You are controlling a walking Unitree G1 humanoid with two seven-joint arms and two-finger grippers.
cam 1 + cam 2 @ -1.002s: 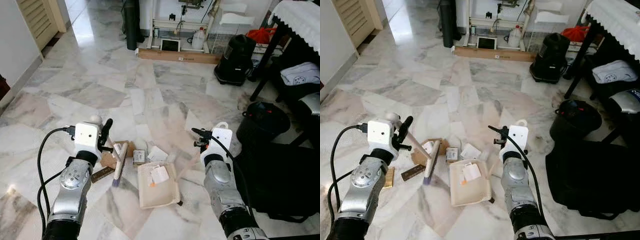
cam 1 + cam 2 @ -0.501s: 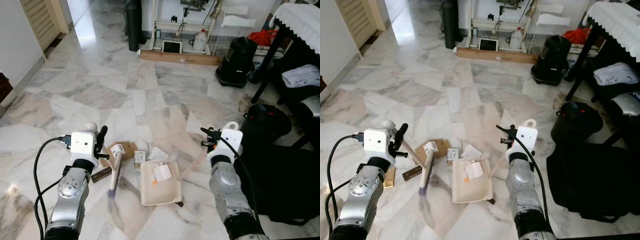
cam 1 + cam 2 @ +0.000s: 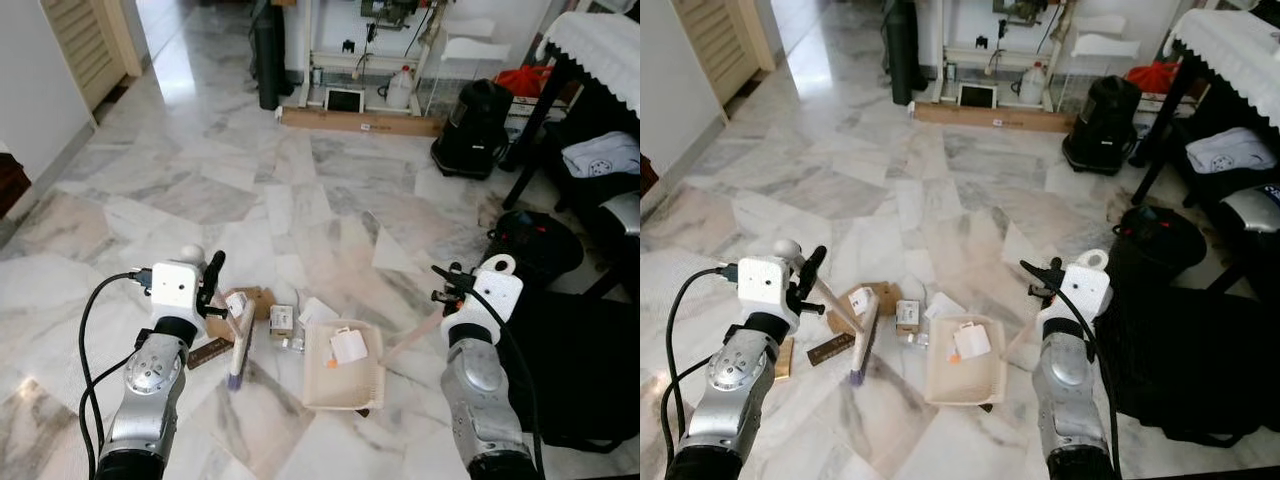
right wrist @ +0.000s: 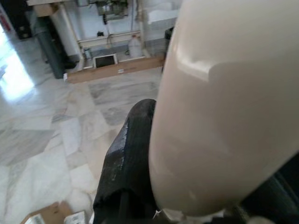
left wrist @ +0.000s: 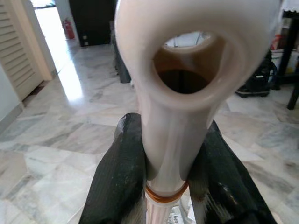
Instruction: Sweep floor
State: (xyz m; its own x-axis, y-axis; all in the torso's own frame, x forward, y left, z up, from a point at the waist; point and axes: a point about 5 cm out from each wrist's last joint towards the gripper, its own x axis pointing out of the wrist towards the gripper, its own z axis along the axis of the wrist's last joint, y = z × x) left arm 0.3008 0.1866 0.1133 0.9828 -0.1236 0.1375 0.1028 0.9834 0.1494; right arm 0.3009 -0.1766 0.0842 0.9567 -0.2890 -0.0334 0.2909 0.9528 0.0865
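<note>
brush (image 3: 238, 347) handle is clamped in the left gripper (image 5: 166, 182) jaws, while the right gripper (image 4: 140, 154) jaws clasp the dustpan (image 3: 343, 365) handle beside cardboard scraps (image 3: 250, 305) on the floor (image 3: 330, 200).

No print on the long cardboard box (image 3: 360, 118), the scattered scraps or their labels is sharp enough to read.

Bright daylight glares off the marble floor (image 3: 170, 60) by the doorway; wrist views blur up close.
</note>
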